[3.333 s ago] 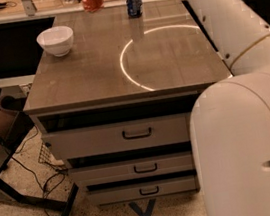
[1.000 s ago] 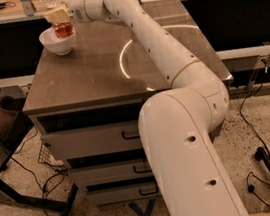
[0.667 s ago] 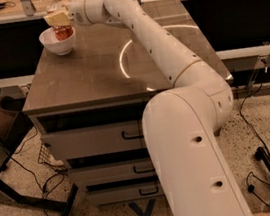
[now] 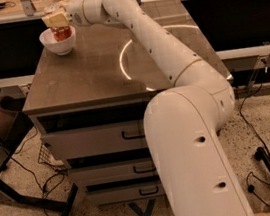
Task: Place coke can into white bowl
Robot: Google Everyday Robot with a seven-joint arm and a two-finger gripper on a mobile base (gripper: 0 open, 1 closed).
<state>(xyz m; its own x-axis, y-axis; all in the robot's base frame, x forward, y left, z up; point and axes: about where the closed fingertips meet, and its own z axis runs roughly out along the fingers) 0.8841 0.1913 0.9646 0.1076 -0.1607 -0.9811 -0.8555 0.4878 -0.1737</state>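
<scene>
Since the earliest frame, coke can (image 4: 62,34) went from the table's (image 4: 84,72) far edge into the bowl (image 4: 58,45). Gripper (image 4: 56,19) hangs over the bowl at back-left corner, fingers opening at the can's top.

Lab: drawers (image 4: 103,135), flr cables (image 4: 33,171); end effector (image 4: 56,19) over white bowl (image 4: 52,44).
</scene>
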